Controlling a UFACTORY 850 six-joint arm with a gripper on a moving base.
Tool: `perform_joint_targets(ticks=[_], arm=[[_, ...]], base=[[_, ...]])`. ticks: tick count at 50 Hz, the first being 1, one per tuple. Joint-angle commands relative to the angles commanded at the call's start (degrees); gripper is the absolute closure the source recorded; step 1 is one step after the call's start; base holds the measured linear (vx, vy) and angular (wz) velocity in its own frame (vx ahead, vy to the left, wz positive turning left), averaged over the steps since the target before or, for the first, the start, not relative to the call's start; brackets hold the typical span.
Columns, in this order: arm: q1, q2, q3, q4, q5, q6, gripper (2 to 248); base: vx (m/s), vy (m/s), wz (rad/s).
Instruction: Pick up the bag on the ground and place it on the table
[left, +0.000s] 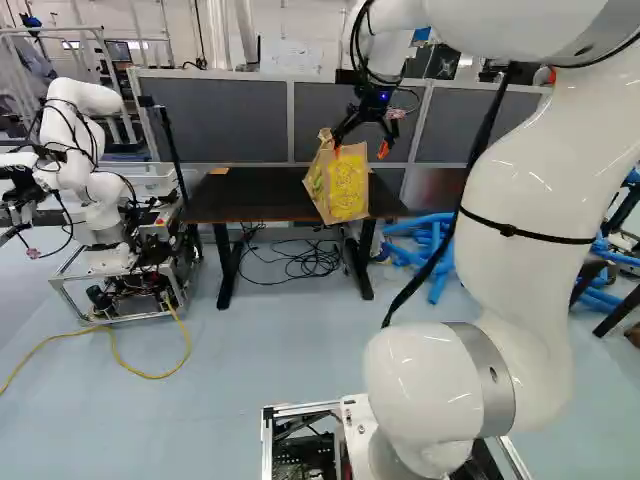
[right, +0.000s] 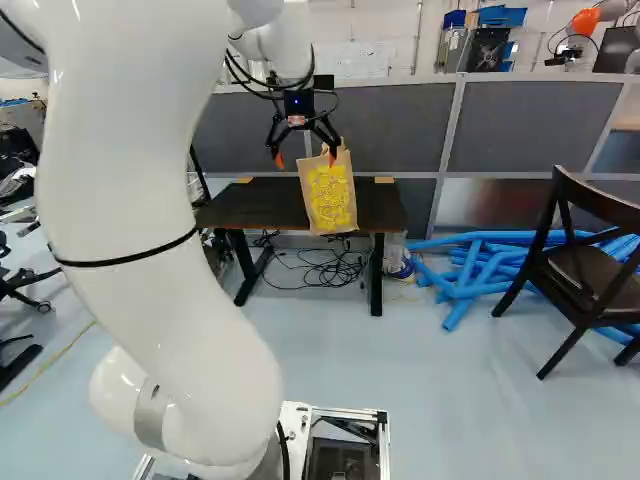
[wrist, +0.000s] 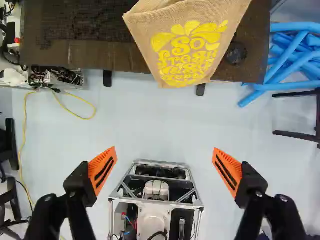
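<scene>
Tan bag (right: 328, 195), yellow-printed, upright, at edge of dark table (right: 262, 204)

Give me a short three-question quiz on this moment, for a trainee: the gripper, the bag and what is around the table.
1. True or false: in the wrist view, the fingers of the gripper stand apart, and the bag is ahead of them, not between them.

2. Multiple choice: in the right base view, what lies on the floor just right of the table?
A) a ladder
B) blue tubes
C) a red toolbox

3. Fill in the colour: the printing on the front of the bag is ____.

Key: 1 true; 2 B; 3 yellow.
</scene>
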Motion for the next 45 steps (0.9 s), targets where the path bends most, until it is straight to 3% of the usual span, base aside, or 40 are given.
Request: perform_joint_targets(ticks=[23, 45], arm=[[0.5, 2.6, 7.5, -0.5, 10.5, 1.1, 3], [1.1, 5.9, 16.9, -1.1, 23.8, 2.5, 3]], base=[[0.000, 0.000, 0.000], [0.000, 0.000, 0.000]])
